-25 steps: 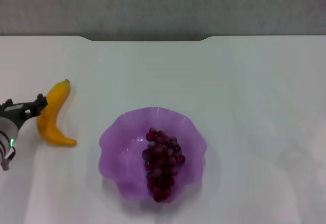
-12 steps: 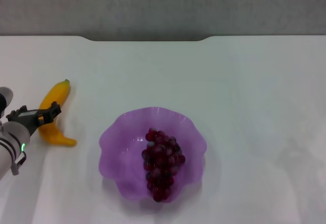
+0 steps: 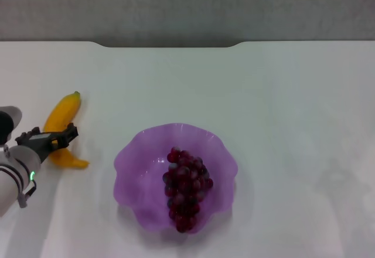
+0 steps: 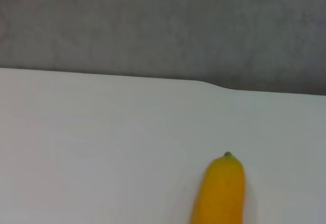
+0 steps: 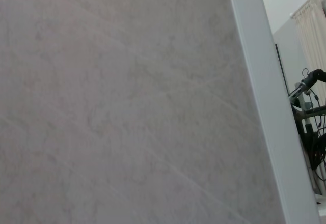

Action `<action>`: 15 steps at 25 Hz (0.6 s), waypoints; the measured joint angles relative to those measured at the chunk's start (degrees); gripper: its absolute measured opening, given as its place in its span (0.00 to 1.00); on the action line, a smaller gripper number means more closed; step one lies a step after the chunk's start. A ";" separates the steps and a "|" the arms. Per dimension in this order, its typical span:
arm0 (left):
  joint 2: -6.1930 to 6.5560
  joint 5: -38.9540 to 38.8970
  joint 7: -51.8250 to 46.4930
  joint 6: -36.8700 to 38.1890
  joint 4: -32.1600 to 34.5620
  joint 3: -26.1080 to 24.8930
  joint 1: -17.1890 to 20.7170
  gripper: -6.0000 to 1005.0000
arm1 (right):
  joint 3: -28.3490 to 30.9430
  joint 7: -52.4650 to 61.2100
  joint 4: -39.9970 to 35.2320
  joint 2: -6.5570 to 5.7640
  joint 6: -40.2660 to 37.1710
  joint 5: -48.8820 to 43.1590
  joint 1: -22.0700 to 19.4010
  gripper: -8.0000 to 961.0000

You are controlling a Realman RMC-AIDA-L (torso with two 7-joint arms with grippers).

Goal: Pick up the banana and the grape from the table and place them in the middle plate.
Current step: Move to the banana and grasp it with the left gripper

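White table — notched far edge | grey wall behind

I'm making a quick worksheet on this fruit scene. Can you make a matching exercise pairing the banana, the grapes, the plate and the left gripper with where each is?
Things:
1. banana
2. grapes
3. purple plate
4. left gripper

Places:
A. inside the plate
B. over the banana's middle
C. on the table, at the robot's left
D. on the table, near the middle

Pairs: 1-C, 2-A, 3-D, 4-B
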 joint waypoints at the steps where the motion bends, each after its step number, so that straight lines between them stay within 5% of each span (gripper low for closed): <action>1: 0.03 -0.01 -1.00 0.09 0.00 0.85 0.07 0.87 | 0.00 0.00 0.01 0.00 -0.05 0.00 0.00 0.01; 15: 0.12 -0.10 -2.68 0.34 0.37 3.31 0.15 0.87 | -0.10 0.11 -0.02 0.00 -0.33 0.00 0.00 0.01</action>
